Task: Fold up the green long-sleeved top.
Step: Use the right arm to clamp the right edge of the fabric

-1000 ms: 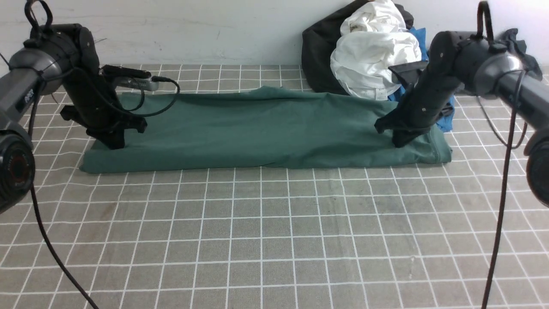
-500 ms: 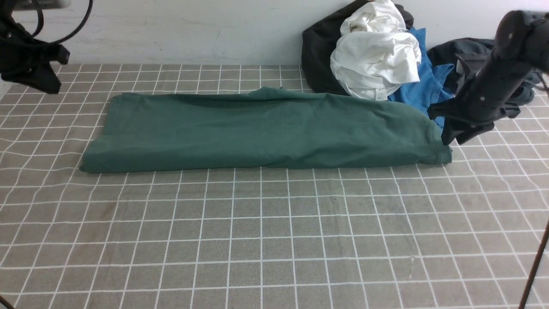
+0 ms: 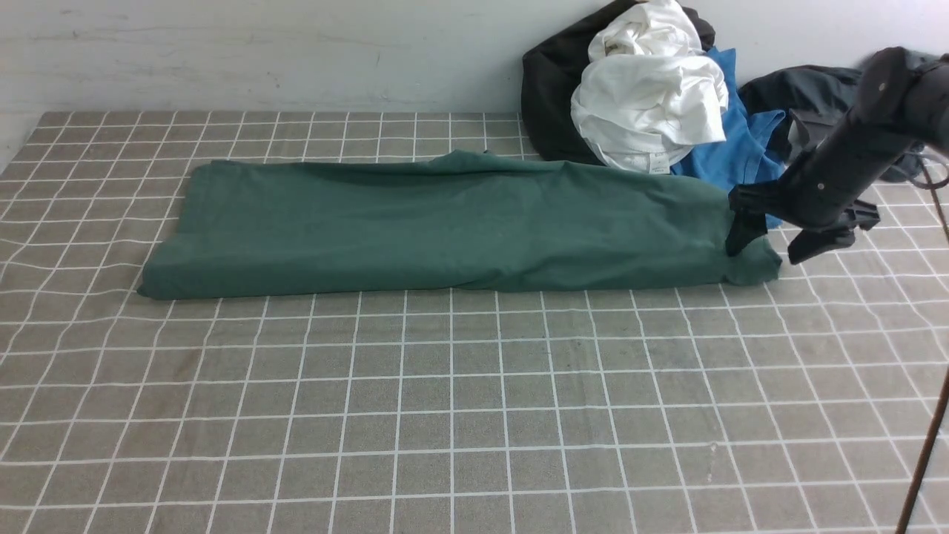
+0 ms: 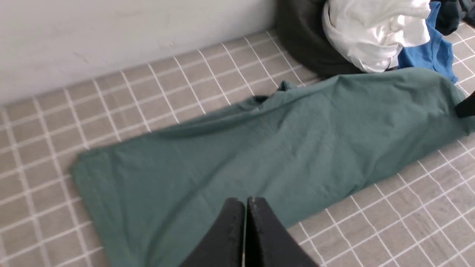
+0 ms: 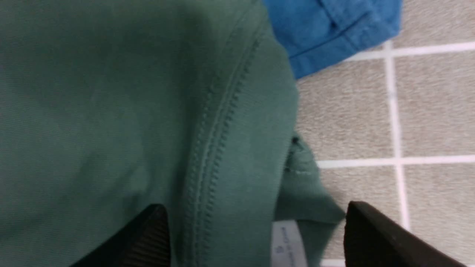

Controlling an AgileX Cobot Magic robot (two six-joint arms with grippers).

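The green long-sleeved top (image 3: pixel 445 230) lies folded into a long, low strip across the far part of the surface (image 3: pixel 460 415), stretching from well over on the left towards the right. Its near edge runs fairly straight, while its far edge rises into a soft crumple about the middle. At its right end I can see a double line of stitching, and by it a small pale tag (image 5: pixel 288 243) pokes out from the cloth. Over that same end hangs the right end effector (image 3: pixel 767 246), its fingers spread wide, one above the green fabric and the other just past the end of it; nothing is clenched between them. The left end effector (image 4: pixel 245 202) is clenched shut with its tips together, empty, and off the cloth; it shows only in its own wrist view. Just beyond the top's right part sits a heap of other things: a bundled white cloth (image 3: pixel 649 96) leaning against a black one (image 3: pixel 552 81), with a bright blue shirt (image 3: pixel 734 141) to the right of the white, partly behind the green top. Farther right, a dark grey garment (image 3: pixel 804 93) lies crumpled, partly hidden by the right arm (image 3: pixel 864 137). A pale wall (image 3: pixel 259 52) stands behind everything.
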